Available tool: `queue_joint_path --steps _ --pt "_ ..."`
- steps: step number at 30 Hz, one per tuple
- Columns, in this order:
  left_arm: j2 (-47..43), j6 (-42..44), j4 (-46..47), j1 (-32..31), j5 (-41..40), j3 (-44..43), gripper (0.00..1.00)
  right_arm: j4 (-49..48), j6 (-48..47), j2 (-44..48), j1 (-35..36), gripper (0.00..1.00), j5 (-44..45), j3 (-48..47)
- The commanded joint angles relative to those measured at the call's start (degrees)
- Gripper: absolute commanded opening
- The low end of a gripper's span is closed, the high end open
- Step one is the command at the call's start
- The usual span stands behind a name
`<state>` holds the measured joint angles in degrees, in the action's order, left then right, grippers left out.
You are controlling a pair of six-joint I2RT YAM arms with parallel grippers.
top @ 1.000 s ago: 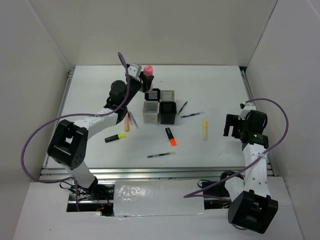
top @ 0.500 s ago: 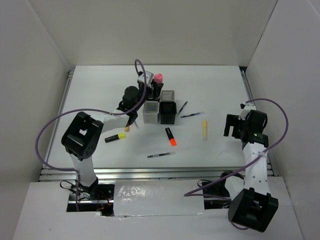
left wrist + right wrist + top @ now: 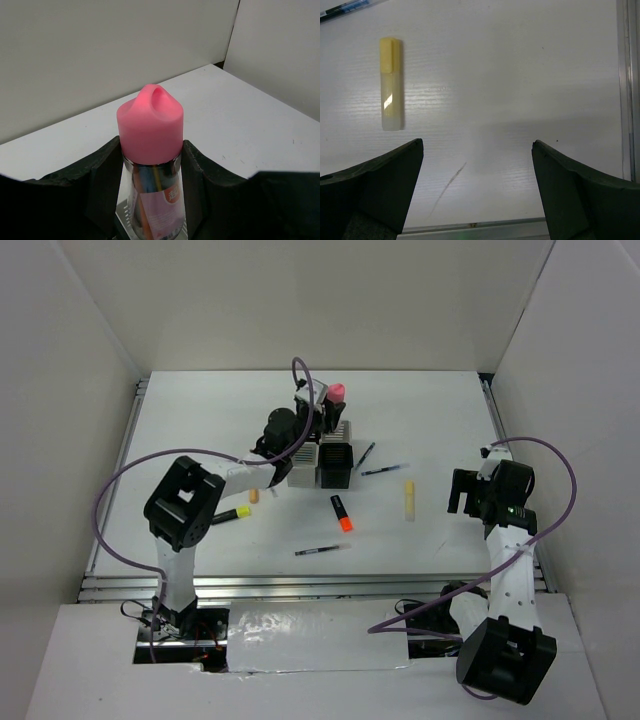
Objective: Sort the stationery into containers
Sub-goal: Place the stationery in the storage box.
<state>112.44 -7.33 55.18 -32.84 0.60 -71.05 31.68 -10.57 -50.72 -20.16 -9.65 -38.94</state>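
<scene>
- Top external view, nearest the arm bases: a thin dark pen [image 3: 322,550] lies loose on the surface [image 3: 440,420], unsorted.
- A little further in, the orange highlighter [image 3: 342,513] and the yellow highlighter [image 3: 230,514] lie flat, well apart, with a small peach highlighter [image 3: 254,495] just beyond the yellow one. None of them is in a cup.
- On the right, the right gripper [image 3: 476,150] hangs wide open and empty above the surface. The pale yellow highlighter [image 3: 390,90] lies near it, untouched.
- Two more pens [image 3: 385,470] lie just right of the containers [image 3: 335,475], outside them.
- What the containers hold so far cannot be made out from above.
- Farthest back, the left gripper [image 3: 322,412] is closed around the pink highlighter [image 3: 150,145]. It holds it upright, cap up, over the rear of the cluster, so this one looks close to being dropped in.
- By my judgement most of the work is left: at least seven pieces lie on the surface and one is in transit.
</scene>
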Motion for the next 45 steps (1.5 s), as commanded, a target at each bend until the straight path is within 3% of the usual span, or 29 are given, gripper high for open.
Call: queue_joint_path --steps 1,41,45 --pt "1.90 2.32 6.52 -0.38 -0.34 -3.48 0.00 -2.06 -0.77 0.80 -0.40 0.95 0.68 0.27" --pt "7.26 4.26 8.54 -2.23 -4.29 -3.66 0.06 -2.59 -0.94 -0.08 -0.40 0.95 1.56 0.71" --pt "7.44 3.82 8.46 -2.05 -4.21 -3.92 0.15 -2.68 -0.94 -0.35 -0.49 0.95 1.39 0.79"
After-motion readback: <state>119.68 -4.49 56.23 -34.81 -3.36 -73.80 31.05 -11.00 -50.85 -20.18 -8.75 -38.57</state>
